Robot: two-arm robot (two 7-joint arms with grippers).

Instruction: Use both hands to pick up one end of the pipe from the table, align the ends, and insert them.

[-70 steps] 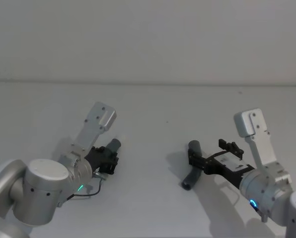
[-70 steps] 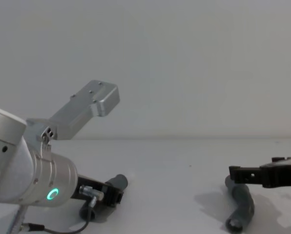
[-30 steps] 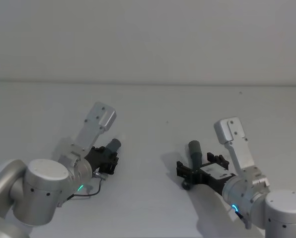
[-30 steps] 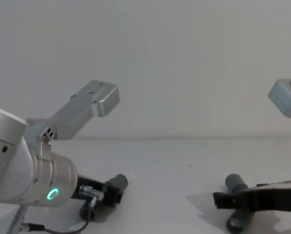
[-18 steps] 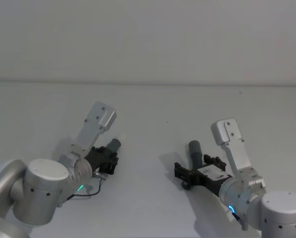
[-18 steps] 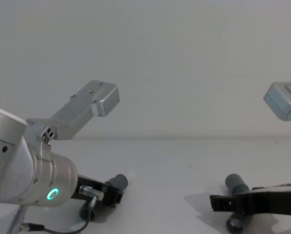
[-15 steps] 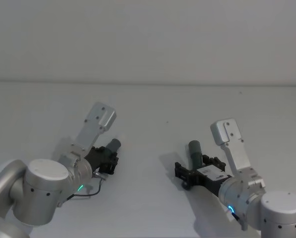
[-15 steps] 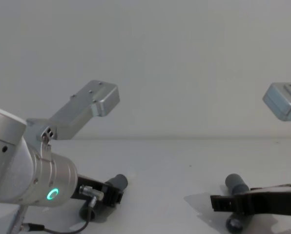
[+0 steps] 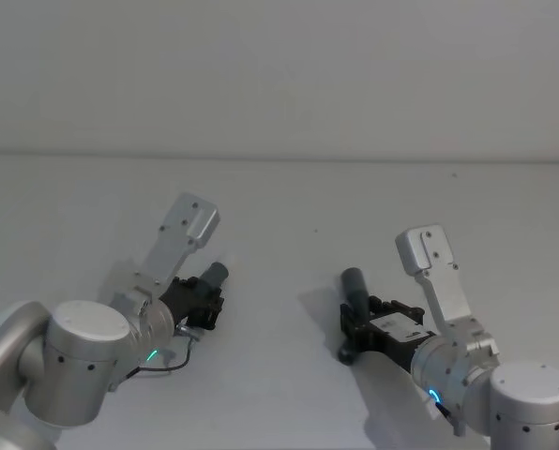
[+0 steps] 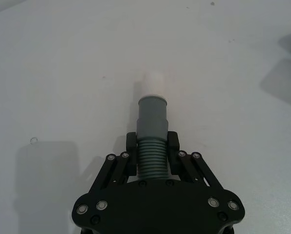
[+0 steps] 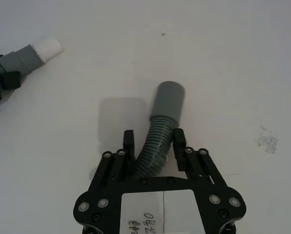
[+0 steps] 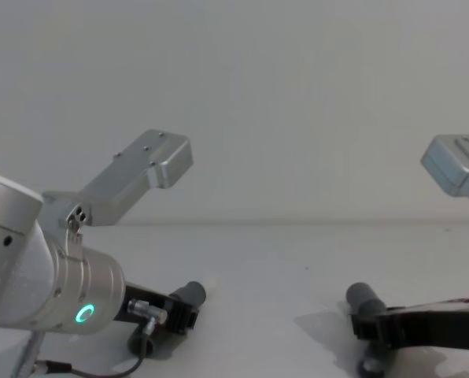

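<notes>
We are near the start of the job. Only one pipe piece is caught, and the two are well apart. We think we have yet to lift them, line up the ends and push them together. Our left pincer [image 10: 152, 142] pinches the ribbed middle of the first pipe piece [image 10: 152, 117], and the white tip [image 10: 153, 83] pokes out ahead of its fingers. Our right pincer [image 11: 154, 140] is still open around the ribbed middle of the other pipe piece [image 11: 155, 141], with the round cuff [image 11: 168, 101] just ahead, low over the table [image 9: 289, 197].
</notes>
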